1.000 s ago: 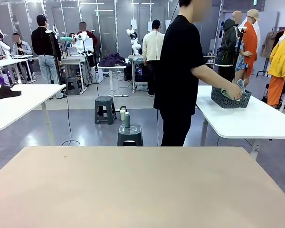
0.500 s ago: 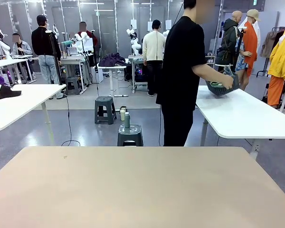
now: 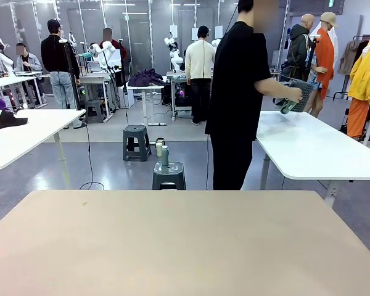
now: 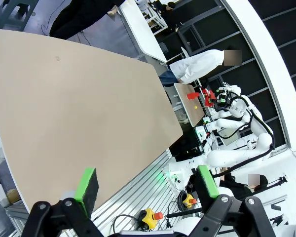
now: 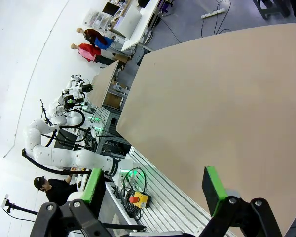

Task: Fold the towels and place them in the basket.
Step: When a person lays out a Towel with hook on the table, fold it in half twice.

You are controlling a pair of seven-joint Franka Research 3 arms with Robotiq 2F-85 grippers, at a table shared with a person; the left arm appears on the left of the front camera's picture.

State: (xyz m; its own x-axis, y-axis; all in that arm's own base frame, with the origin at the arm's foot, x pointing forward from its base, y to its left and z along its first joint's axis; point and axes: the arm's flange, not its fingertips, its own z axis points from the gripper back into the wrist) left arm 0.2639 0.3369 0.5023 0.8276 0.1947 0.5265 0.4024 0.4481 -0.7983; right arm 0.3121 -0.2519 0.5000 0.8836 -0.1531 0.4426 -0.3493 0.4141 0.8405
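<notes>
**Setup stage: nothing on your table to fold yet**

Closest in, your left claw (image 4: pixel 146 183) and right claw (image 5: pixel 153 187) both hang wide open and empty above your side of the bare tan table (image 3: pixel 185 240). Past it, the person (image 3: pixel 237 92) stands at the white side table (image 3: pixel 314 148) off to your right. They're holding the basket (image 3: pixel 305 91) lifted clear of it, with a mint towel (image 3: pixel 285 108) bunched at its lower edge. I can't tell if the towel is inside. I'd say folding hasn't begun. Your next move needs a towel laid flat within reach, so wait.
</notes>
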